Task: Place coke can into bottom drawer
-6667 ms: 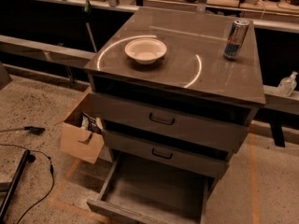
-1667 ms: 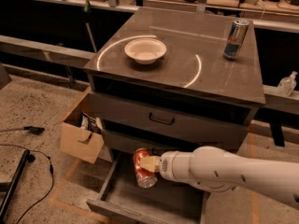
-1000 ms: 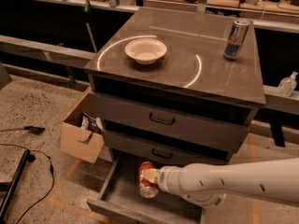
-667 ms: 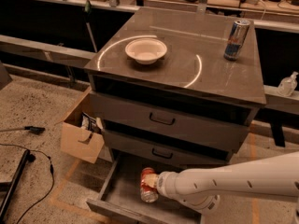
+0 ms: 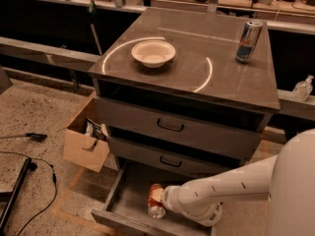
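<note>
The red coke can is held tipped inside the open bottom drawer, low in the camera view, near the drawer's front middle. My gripper is at the end of the white arm that reaches in from the right, and it is shut on the can's right side. The fingers are mostly hidden behind the can and the wrist. I cannot tell whether the can's base touches the drawer floor.
On the cabinet top stand a white bowl and a tall slim silver-and-blue can. The two upper drawers with black handles are closed. An open cardboard box stands left of the cabinet. Cables lie on the floor at left.
My arm came into view holding the coke can and lowered it down into the open bottom drawer. The can has sunk lower over the last second.
</note>
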`<state>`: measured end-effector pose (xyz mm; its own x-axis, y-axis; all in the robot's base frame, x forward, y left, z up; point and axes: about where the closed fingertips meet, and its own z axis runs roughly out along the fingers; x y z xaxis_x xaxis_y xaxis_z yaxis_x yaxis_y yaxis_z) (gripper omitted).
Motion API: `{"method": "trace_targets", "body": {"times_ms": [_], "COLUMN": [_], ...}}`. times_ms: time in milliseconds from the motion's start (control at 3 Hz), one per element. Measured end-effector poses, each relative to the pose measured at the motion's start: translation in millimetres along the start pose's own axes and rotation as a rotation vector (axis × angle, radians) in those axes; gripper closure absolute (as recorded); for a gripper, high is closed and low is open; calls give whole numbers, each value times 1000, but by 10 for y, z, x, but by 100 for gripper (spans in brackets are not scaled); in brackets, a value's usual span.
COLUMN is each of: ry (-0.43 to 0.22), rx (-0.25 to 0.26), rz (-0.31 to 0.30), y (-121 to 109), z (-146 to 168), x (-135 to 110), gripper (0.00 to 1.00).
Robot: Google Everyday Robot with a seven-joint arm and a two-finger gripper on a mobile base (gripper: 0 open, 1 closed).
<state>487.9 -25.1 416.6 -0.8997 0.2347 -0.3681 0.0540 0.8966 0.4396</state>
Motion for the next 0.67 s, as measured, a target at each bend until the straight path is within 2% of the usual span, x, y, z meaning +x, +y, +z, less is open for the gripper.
{"method": "trace_targets", "body": {"times_ms": [333, 667], "ry": [-24, -86], "rx": [42, 116], "rz": [-13, -14], "y": [-96, -289], "z": [146, 424], "x": [-7, -48], "gripper": [100, 100]}}
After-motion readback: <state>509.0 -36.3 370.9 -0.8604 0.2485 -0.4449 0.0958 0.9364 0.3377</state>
